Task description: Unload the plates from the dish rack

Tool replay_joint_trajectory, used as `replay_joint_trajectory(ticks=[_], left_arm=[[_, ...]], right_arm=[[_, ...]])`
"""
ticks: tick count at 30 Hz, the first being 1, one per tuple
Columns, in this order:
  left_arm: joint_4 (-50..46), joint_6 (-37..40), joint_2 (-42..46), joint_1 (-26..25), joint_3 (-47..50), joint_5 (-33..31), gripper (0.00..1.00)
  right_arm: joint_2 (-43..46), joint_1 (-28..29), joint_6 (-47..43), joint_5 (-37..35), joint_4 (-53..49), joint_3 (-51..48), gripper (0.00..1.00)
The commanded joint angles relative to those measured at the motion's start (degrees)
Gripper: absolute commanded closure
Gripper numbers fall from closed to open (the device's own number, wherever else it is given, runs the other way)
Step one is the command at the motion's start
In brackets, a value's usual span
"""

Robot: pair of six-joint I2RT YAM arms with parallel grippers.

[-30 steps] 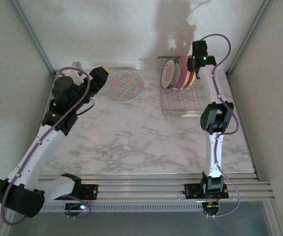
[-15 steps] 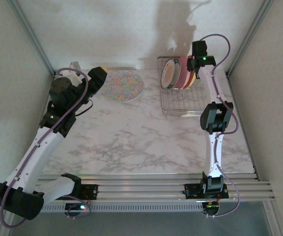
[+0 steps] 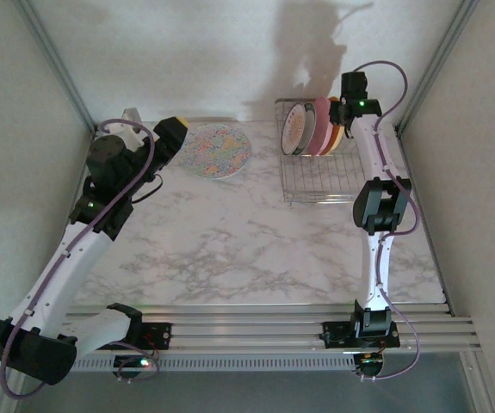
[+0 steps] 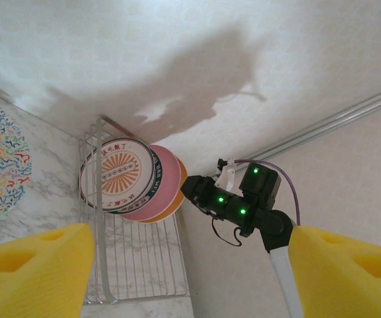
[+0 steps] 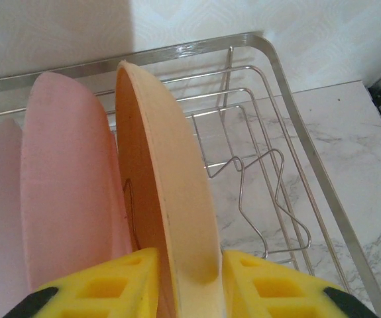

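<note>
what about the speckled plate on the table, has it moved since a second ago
No. The speckled plate lies in the same spot, with the same gap to the left of the dish rack.

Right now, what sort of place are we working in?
Likely a lab test cell dressed as a kitchen counter: a white marble-pattern tabletop, plain white panel walls with metal corner posts, and a silver wire dish rack holding upright round plates.
</note>
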State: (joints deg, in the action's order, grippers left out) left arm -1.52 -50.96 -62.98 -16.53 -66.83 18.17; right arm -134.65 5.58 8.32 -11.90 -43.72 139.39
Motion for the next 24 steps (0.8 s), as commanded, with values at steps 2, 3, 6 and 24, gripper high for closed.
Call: replay_joint_trajectory(ticks=[2, 3, 6, 24], left_arm=[[1.5, -0.2, 0.1, -0.7, 0.8, -0.1, 0.23], [1.6, -0.3, 0.0, -0.8, 0.9, 0.0, 0.23], [1.7, -0.4, -0.2, -0.8, 0.8, 0.2, 0.23], [3.4, -0.4, -0.6, -1.0, 0.6, 1.0, 0.24]], right_arm=[[2.3, -0.3, 0.6, 1.6, 1.0, -1.4, 0.68], [2.4, -0.3, 0.6, 1.7, 1.1, -1.4, 0.67], [1.8, -0.4, 0.7, 1.6, 0.8, -1.0, 0.66], [2.0, -1.8, 1.7, 3.7, 1.8, -4.0, 0.72]])
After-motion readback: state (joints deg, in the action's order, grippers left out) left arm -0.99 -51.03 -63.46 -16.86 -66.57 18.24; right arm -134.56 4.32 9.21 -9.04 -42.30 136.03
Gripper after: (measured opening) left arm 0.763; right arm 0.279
